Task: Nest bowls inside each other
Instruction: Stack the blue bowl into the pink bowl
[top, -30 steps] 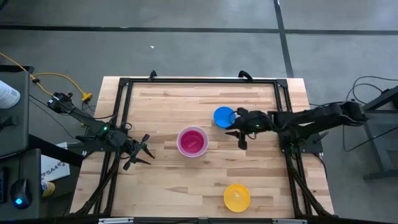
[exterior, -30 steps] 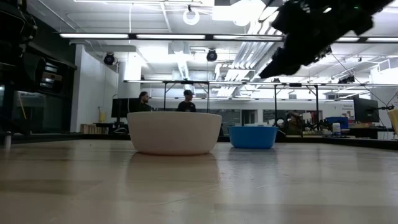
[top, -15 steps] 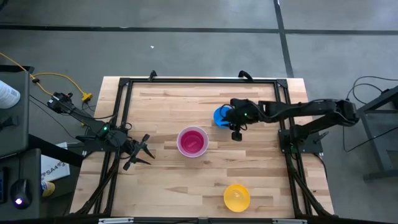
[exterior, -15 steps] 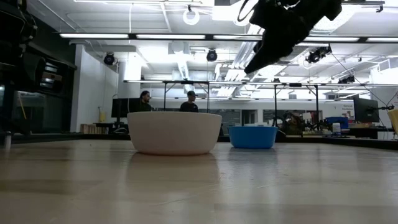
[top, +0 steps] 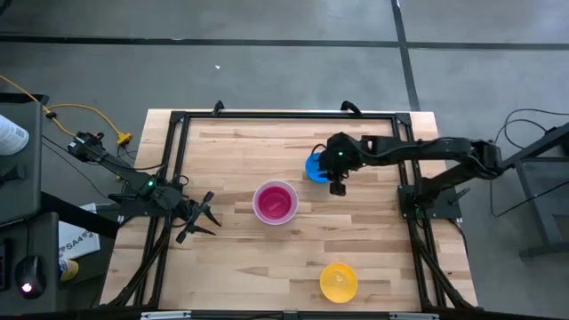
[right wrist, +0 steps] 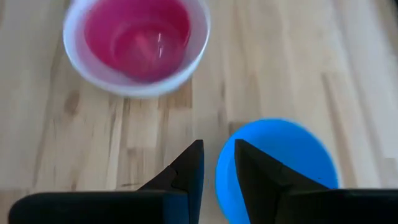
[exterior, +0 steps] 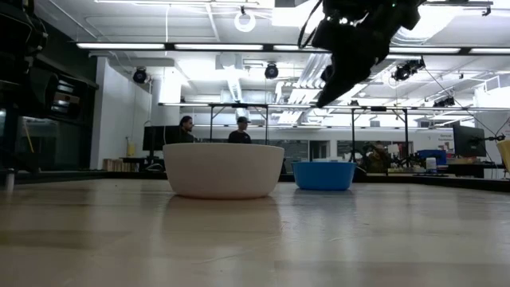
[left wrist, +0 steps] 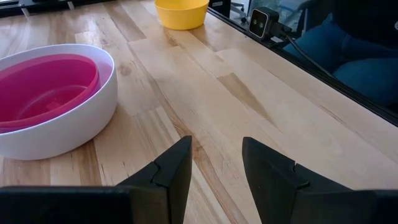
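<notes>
Two dark, slender jointed arms, black angular two-fingered end effector (left wrist: 214,180) each.

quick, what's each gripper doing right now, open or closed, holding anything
Left gripper: open, empty, parked at the table's left edge.
Right gripper: open, empty, above the blue bowl.

The pale wooden surface (top: 240,258), edged by a black frame, carries three separate items. A white bowl (top: 275,203) with a red-pink bowl (top: 275,204) nested in it, perhaps over another, sits near the middle. A blue bowl (top: 316,166) stands toward the far right, and a yellow bowl (top: 338,282) near the front edge.
</notes>
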`<state>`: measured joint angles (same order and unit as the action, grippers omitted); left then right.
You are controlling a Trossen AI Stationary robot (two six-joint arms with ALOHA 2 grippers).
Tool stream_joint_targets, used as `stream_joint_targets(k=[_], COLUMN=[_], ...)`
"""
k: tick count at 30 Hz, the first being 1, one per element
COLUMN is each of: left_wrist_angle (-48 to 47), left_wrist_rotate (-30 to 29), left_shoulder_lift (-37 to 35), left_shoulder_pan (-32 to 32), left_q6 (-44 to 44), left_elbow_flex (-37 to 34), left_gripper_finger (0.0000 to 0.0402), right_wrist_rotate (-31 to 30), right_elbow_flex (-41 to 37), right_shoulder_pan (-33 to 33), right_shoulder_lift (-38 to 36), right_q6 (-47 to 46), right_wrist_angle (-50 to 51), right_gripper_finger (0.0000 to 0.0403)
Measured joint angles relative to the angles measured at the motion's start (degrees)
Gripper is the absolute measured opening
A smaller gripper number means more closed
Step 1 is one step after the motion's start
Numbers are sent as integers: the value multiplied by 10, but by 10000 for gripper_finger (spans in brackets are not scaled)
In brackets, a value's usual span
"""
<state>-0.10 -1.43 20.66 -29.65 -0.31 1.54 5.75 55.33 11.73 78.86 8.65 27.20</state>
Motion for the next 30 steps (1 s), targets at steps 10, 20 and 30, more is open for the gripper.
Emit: stream_joint_targets(k=[10, 20, 30], left_wrist_angle=[0, 0, 0], left_wrist_rotate=[0, 0, -1], left_shoulder_lift=[0, 0, 0], left_shoulder_pan=[0, 0, 0], left_q6=[0, 0, 0], left_elbow_flex=[0, 0, 0], left_gripper_finger=[141, 141, 141], right_wrist_rotate=[4, 4, 2], right_elbow_flex=[-1, -1, 7], right_shoulder_pan=[0, 0, 9], right_shoulder_lift=[59, 68, 68], right_q6=[31, 53, 65], right_wrist_angle=[30, 55, 61], right_gripper_finger=[84, 84, 84])
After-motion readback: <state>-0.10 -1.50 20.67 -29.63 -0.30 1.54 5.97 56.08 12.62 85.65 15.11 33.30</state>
